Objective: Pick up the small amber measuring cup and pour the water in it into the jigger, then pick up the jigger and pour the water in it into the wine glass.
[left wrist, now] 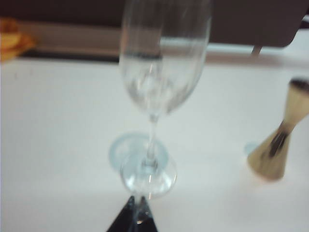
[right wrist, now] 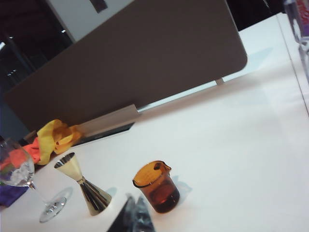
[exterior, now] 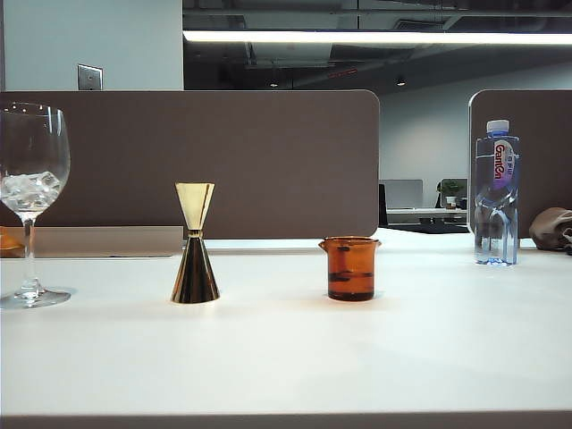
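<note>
Three vessels stand upright and apart in a row on the white tabletop [exterior: 286, 357], none of them held. Taking the jigger [exterior: 195, 243] as reference: the small amber measuring cup [exterior: 349, 267] stands to its right in the exterior view, and the wine glass [exterior: 29, 204] stands to its left, near the edge of that view, with pale contents in the bowl. Water in the cup cannot be made out. A plastic water bottle [exterior: 497, 193] stands well beyond the cup, far right of the jigger, and a brown partition [exterior: 268, 161] runs behind it. The left gripper [left wrist: 133, 217] is above the tabletop, well back from the wine glass, fingertips drawn together, holding nothing. The right gripper [right wrist: 133, 215] is clenched and empty, well back from the amber cup and the jigger.
</note>
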Tool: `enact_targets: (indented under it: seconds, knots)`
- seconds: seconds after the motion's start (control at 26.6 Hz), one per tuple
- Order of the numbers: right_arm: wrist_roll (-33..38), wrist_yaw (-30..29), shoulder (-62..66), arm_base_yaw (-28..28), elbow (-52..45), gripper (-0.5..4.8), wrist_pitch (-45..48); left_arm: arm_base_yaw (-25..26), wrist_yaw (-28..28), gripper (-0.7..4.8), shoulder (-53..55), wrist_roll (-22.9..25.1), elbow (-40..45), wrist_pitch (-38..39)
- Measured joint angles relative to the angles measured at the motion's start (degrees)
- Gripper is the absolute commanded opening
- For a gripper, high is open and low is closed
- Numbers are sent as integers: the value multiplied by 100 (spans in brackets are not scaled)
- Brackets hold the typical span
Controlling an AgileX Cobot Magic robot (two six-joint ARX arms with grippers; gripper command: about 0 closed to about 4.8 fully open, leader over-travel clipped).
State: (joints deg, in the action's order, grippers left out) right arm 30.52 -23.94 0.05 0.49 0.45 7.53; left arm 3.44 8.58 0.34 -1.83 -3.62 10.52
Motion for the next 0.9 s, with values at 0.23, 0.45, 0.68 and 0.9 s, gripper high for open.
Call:
enact_targets:
  seconds: [0.23,0.45,0.68,0.9]
  knots:
    - [1117,-42,0,-4,0,-2,57,0,35,-2,-9,-26,-1005,306]
    - [1840,-494,2,-2,74,-5,-35,0,59,-2,-11,-162,-2188,1287]
    - [1432,-420,0,-4,925,-5,-566,0,431,-2,66,-551,-3399,2656]
    - [553,-275,17,-4,1867,-5,-2402,0,1432,-2,1196,-793,-3856,2968]
